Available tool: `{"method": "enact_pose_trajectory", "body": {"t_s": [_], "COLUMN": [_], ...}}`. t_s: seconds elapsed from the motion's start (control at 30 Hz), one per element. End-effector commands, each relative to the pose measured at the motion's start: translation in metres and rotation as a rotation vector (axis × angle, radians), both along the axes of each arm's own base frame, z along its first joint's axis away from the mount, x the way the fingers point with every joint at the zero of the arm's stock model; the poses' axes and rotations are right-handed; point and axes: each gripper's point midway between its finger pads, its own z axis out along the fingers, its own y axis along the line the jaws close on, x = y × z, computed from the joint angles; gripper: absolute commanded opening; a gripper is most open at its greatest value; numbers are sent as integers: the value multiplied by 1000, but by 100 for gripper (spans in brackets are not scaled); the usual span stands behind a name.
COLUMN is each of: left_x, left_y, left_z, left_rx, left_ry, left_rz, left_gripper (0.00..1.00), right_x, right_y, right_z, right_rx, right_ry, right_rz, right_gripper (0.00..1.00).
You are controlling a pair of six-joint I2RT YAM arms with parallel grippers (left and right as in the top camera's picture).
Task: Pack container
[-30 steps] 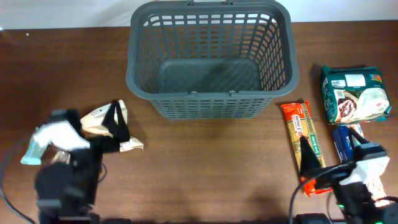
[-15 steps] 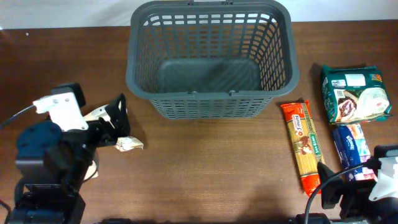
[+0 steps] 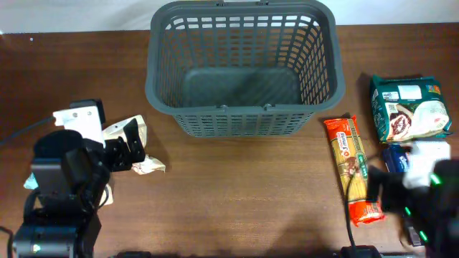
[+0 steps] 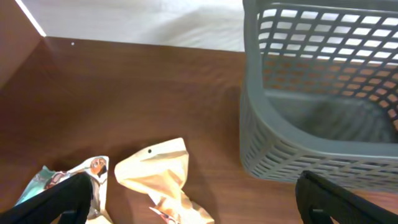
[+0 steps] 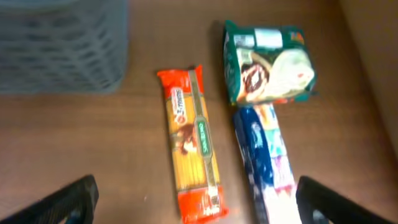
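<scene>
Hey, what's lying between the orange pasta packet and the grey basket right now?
Nothing. Only a bare strip of brown table separates the pasta packet from the basket. The overhead view shows it best, and the right wrist view agrees.

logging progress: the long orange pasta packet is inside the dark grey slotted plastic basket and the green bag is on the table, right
Not inside: the long orange pasta packet lies on the brown table beside the dark grey slotted plastic basket, as the overhead view shows. The green bag is on the table.

Overhead straight down; both wrist views low, share basket (image 3: pixel 244 120).
</scene>
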Motion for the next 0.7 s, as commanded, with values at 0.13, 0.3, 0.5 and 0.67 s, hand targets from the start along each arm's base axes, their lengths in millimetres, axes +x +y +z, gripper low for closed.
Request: {"method": "enact_pose_trajectory", "body": {"t_s": [0.13, 0.3, 0.5, 0.67], "left_x": [5, 7, 7, 7], "left_y": [2, 2, 2, 3], "left_z": [-2, -5, -4, -4], "left_rx": [70, 84, 84, 89], "left_ry": [21, 32, 28, 29], "left_rz": [-25, -35, -35, -34], "left_gripper": [99, 99, 99, 99], "right_x": [52, 71, 82, 90], "right_y": [-11, -11, -21, -26], "right_z": [-75, -109, -138, -159], "right_rx": [-59, -61, -137, -79], "right_ry": [76, 146, 281, 340], "right_rz": [-37, -33, 38, 22], "right_gripper": [99, 99, 99, 98]}}
